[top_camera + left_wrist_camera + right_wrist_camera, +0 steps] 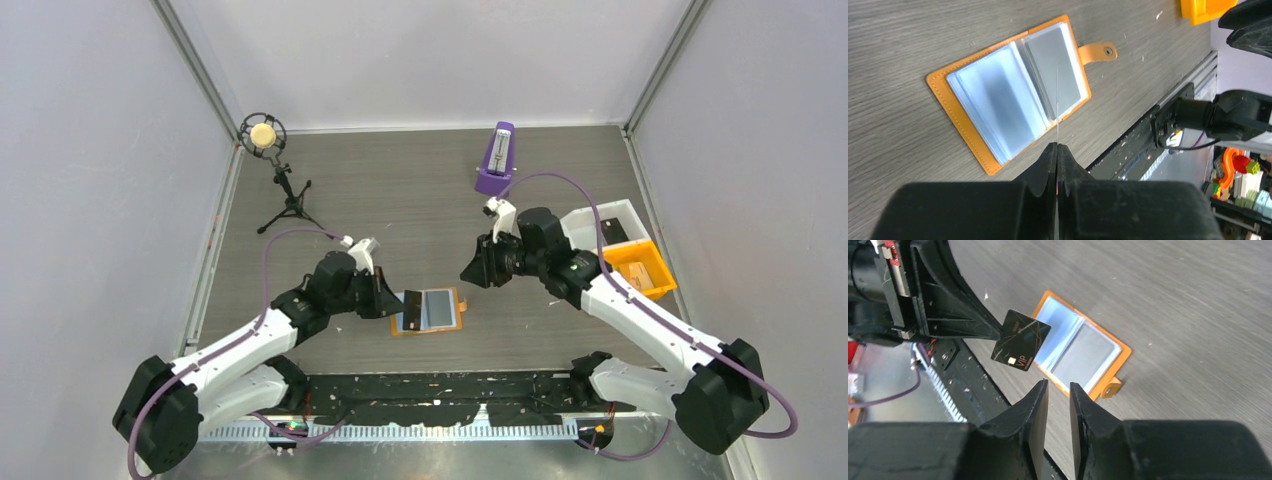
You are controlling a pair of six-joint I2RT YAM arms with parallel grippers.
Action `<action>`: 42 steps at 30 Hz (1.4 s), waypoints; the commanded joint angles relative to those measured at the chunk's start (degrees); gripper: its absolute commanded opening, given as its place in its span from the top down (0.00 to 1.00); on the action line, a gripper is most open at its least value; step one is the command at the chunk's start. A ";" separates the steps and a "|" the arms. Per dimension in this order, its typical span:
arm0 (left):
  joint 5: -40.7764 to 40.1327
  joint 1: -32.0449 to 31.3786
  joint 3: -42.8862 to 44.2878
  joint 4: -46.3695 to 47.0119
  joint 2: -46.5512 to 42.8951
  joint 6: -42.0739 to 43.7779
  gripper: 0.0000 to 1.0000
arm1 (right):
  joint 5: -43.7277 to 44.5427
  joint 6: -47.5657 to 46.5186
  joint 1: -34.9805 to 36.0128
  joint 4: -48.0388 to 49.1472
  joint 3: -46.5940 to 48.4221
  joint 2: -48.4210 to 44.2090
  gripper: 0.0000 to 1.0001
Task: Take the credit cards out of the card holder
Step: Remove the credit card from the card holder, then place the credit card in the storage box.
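my left end effector (1057, 146) clamped on thin black rectangular card (1021, 340) | my right end effector (1058, 390) slightly apart, holding nothing

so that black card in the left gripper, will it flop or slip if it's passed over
Probably stiff: the black card stands out flat from the left gripper, pinched near the middle of one edge, no droop. Likely light: edge-on it is a hairline in the left wrist view. Its smooth face may let it pivot in that grip.
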 commanded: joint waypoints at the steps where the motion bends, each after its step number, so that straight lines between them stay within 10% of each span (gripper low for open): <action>1: 8.53 0.31 3.42 -0.80 0.41 4.58 1.00 | -11.07 -2.72 -0.04 0.23 2.96 2.31 0.69; 14: 32.33 0.12 6.59 4.05 4.76 4.28 1.00 | -24.62 -5.25 3.45 0.38 4.78 9.28 0.58; 26: 33.78 0.03 5.56 7.59 4.38 3.31 1.00 | -29.63 -4.37 7.40 3.72 6.32 16.03 0.58; 34: 33.32 0.07 5.38 7.53 4.37 3.48 1.00 | -31.83 -2.27 7.76 7.89 3.96 14.60 0.77; 42: 33.29 0.06 5.27 7.69 4.12 3.76 1.00 | -34.43 -0.02 7.57 10.27 2.63 12.95 0.70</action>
